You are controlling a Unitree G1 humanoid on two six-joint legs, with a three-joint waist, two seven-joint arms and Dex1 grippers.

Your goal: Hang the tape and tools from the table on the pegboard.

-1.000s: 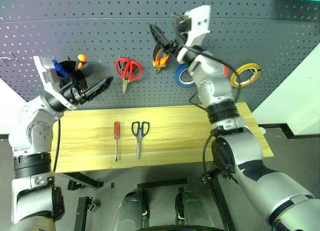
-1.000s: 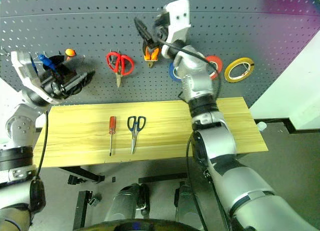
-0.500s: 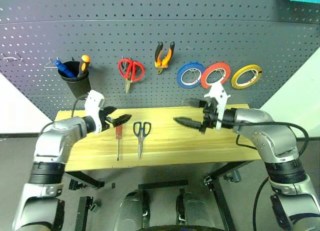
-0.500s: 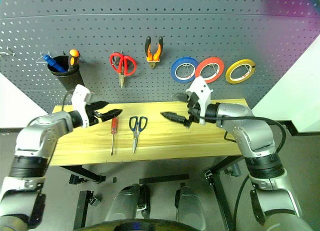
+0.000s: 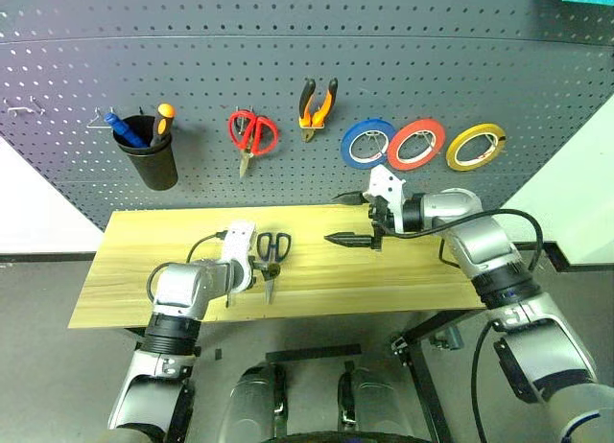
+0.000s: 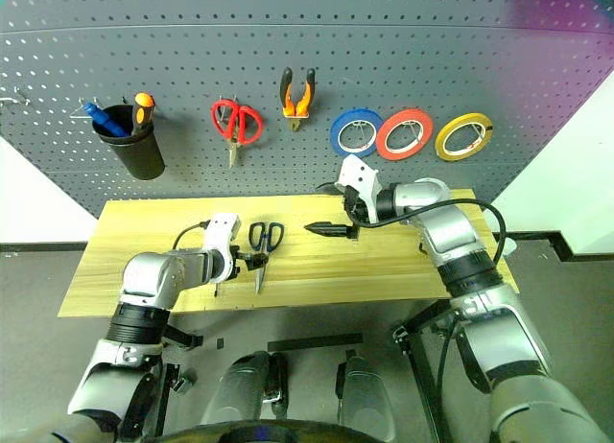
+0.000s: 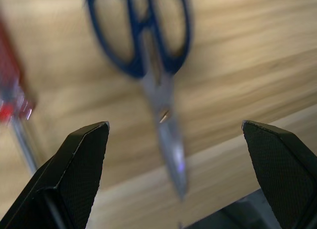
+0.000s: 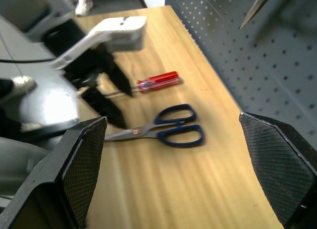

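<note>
The yellow tape [image 5: 475, 146] and the orange-and-black pliers [image 5: 317, 103] hang on the dark grey pegboard [image 5: 192, 59]. On the wooden table [image 5: 403, 270] lie the blue-handled scissors [image 5: 270, 256] and, right beside them, the red-handled screwdriver [image 8: 158, 81]. My left gripper [image 5: 257, 270] is down at the tabletop, open, over the scissors [image 7: 143, 55], its fingers on either side of them, holding nothing. My right gripper [image 5: 333, 219] hovers open and empty above the table's middle, pointing left toward the scissors [image 8: 163, 130].
Also on the pegboard are red-handled scissors [image 5: 252, 134], a blue roll [image 5: 367, 143], a red roll [image 5: 415, 143], and a black cup [image 5: 153, 155] holding blue and orange screwdrivers. The table's front edge runs just below the scissors' tip.
Both arms have come down from the pegboard. The right gripper left the hanging pliers and sank over the table. The left gripper dropped to the tabletop by the screwdriver and scissors.
</note>
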